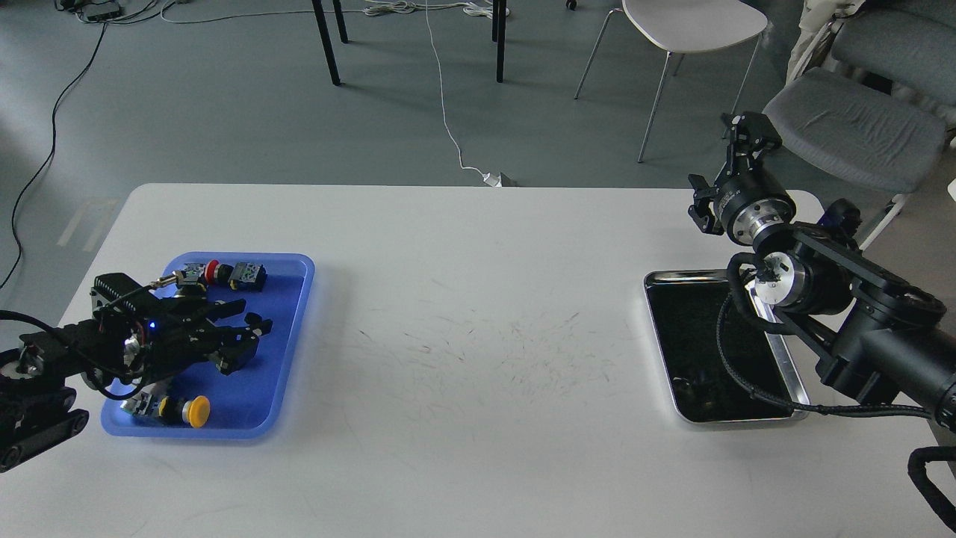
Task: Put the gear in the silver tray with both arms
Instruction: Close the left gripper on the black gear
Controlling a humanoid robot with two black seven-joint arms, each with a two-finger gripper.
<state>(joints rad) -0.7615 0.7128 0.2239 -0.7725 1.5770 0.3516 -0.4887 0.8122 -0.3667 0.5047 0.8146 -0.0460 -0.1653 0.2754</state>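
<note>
No gear can be made out; it may be hidden under my left gripper or among the dark parts. My left gripper hovers low over the middle of the blue tray, fingers spread, and nothing is visibly held between them. The silver tray, shiny-rimmed with a dark bottom, lies on the table at the right, and its right side is covered by my right arm. My right gripper is raised above the table's far right corner, beyond the silver tray, pointing up and away. Its fingers stand apart and are empty.
The blue tray also holds a yellow push button, a red button unit and small grey-black parts. A black cable hangs over the silver tray. Chairs stand behind the table's far edge.
</note>
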